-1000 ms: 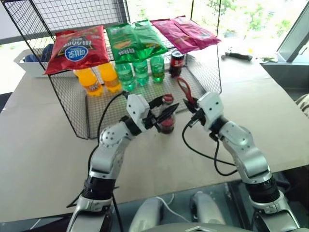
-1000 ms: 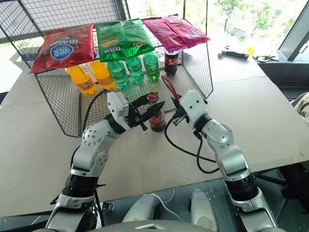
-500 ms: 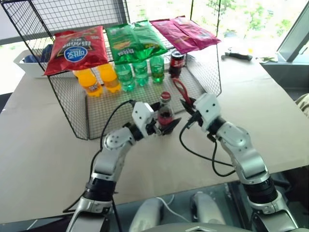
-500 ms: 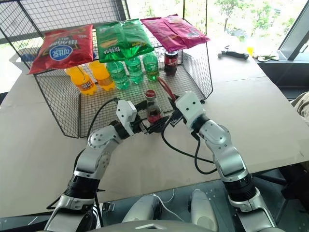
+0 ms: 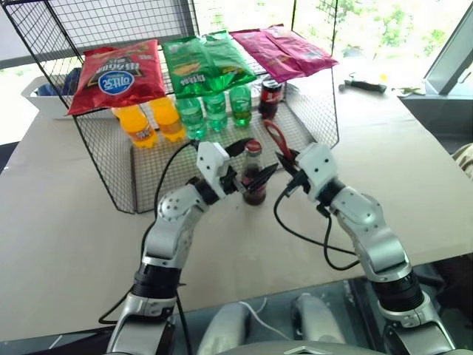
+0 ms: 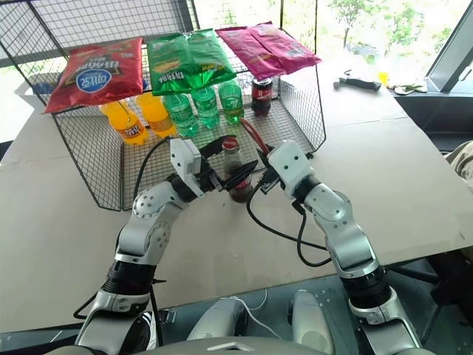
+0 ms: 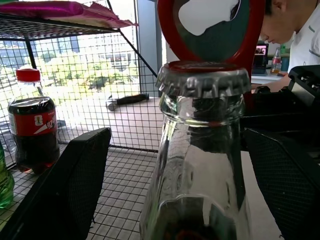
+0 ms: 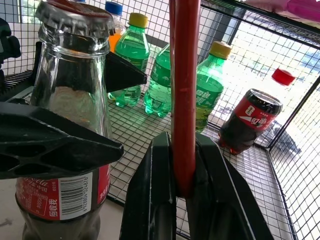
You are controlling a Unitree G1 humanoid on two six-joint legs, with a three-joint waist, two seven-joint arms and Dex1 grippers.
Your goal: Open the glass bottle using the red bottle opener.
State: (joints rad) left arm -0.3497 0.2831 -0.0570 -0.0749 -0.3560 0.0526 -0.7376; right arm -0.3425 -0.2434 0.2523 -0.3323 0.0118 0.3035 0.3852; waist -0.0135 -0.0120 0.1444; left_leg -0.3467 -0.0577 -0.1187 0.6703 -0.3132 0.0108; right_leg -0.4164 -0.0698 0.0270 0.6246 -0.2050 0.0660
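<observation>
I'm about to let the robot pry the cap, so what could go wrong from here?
The left gripper stands open around the glass bottle rather than clamped, so a pull on the red cap could tip the free-standing bottle. The right gripper pinches the red bottle opener at its thin handle end, so it may twist or slip under load. The wire rack sits close behind, and a knocked bottle could hit it.

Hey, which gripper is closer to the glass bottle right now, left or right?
Left. The left gripper stands open with one finger on each side of the glass bottle. The right gripper, shut on the red bottle opener, sits just beside the bottle.
</observation>
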